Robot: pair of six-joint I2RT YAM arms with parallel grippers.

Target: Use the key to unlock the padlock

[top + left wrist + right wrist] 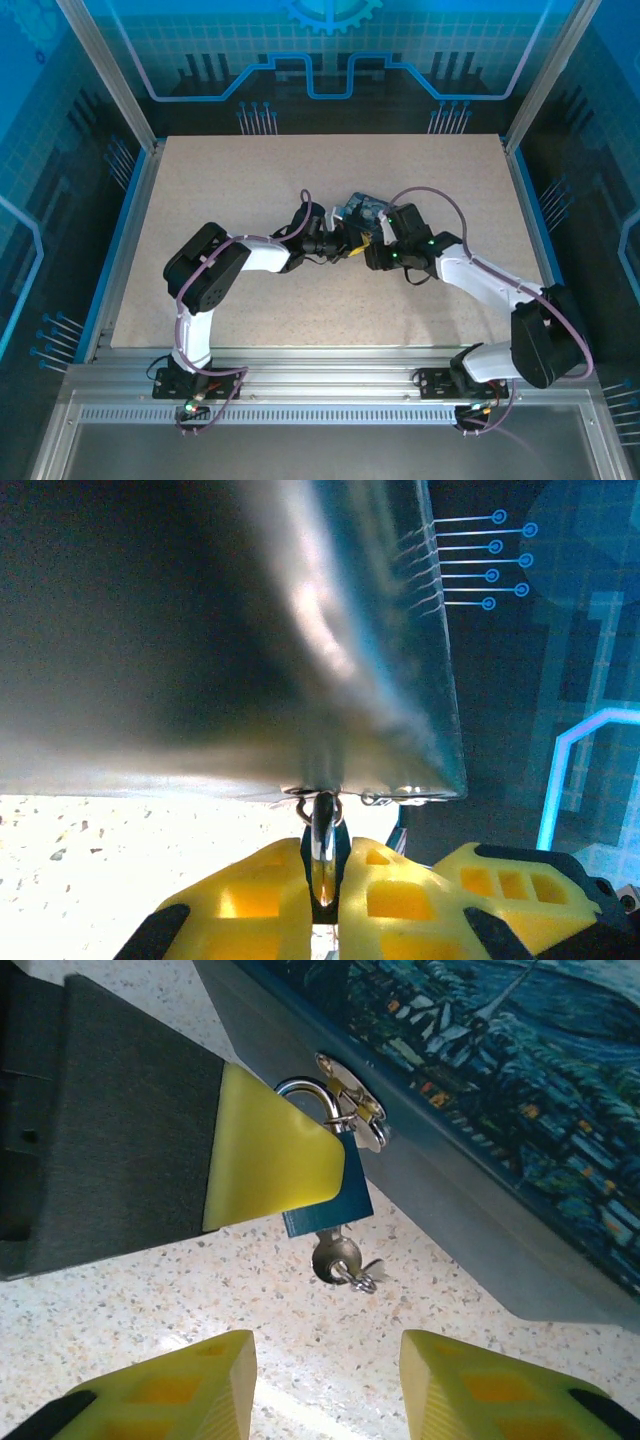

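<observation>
A: Biggest first. Speckled table (219,320) from the top, arms meeting near its middle?
B: Yes. Left arm (215,270) comes in from 8 o'clock, right arm (490,285) from 4 o'clock, tips almost nose to nose.
A: Tin?
B: Painted tin (362,208) at 1 o'clock of the table's middle, lifted off the table, just beyond the arm tips. In the right wrist view we see its night-sky lid and grey-blue front wall.
A: Left gripper (325,868)?
B: Clamped on the padlock (345,1205). In its own wrist view we see the yellow fingers pressed together on the padlock's silver edge, with the tin wall right above. From the right wrist, one yellow finger (265,1155) enters from 9 o'clock and covers most of the padlock's face.
A: Right gripper (325,1385)?
B: Fingers apart, nothing between them. The tips sit at 7 and 5 o'clock of that view and touch neither padlock nor key (340,1258).
A: Padlock location?
B: Against the tin's front wall. The shackle is threaded through the hasp (352,1100) and the blue body hangs toward 6 o'clock. We can't tell if the shackle is latched, since the finger hides one leg.
A: Key?
B: In the bottom of the padlock body, sticking out at 6 o'clock, with a small ring on its end. It sits at 12 o'clock from the right gripper's gap, near but apart.
</observation>
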